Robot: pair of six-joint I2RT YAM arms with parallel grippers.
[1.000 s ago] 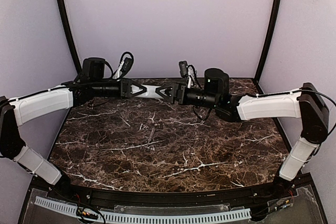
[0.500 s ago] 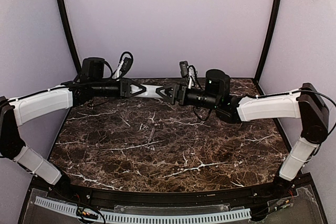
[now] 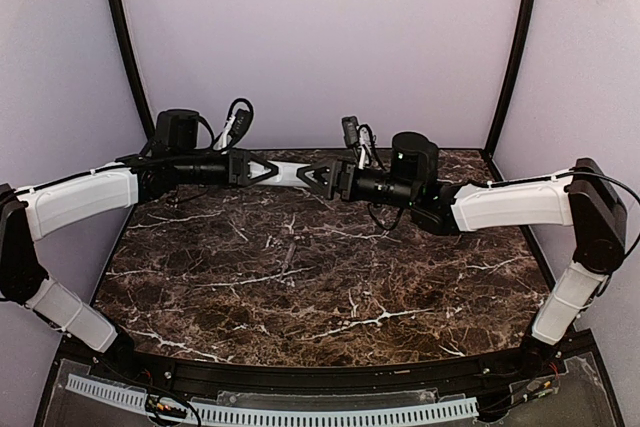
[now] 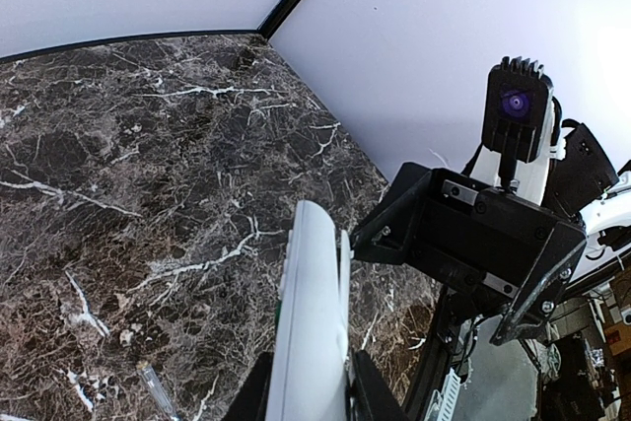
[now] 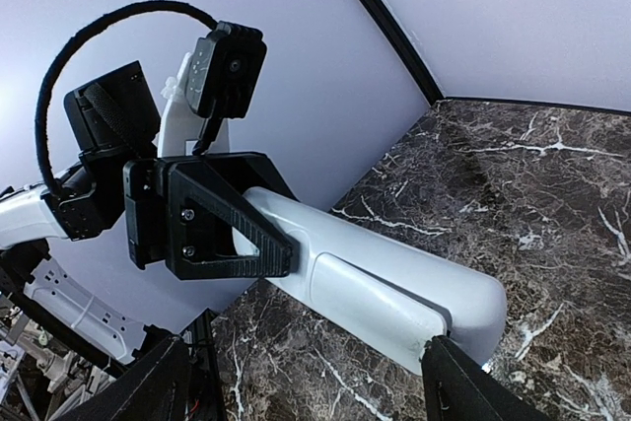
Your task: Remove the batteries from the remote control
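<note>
White plastic up in the air: the remote control (image 3: 290,174), level, well above the marble at the middle. Pinched by its left end in the left gripper (image 3: 262,171), jaws narrow and tight on it, black triangular fingers (image 5: 185,232) flat against its sides. Reaching in from the other side, the right gripper (image 3: 318,177), jaws spread wide around the free rounded end. Close to one finger there; touching or not, cannot tell. Seamed panel (image 5: 370,308) facing the right wrist camera, lifted a little off the body.

Outward now: both forearms stretched nearly level, meeting nose to nose well in front of the back wall (image 3: 320,37). Plenty of room behind, with that wall well past the wrists. Black frame poles (image 3: 122,37) at the two far corners, inside both elbows. Plenty of open marble below and toward the near edge.

Down on the table (image 3: 300,287): dark brown stone, white veins, glossy. Below the left wrist, a slim greyish sliver (image 4: 156,386) lying flat; battery or vein, cannot tell. Along the near edge, a white toothed strip (image 3: 300,413) between the arm bases. All around, plain pale lilac walls.
</note>
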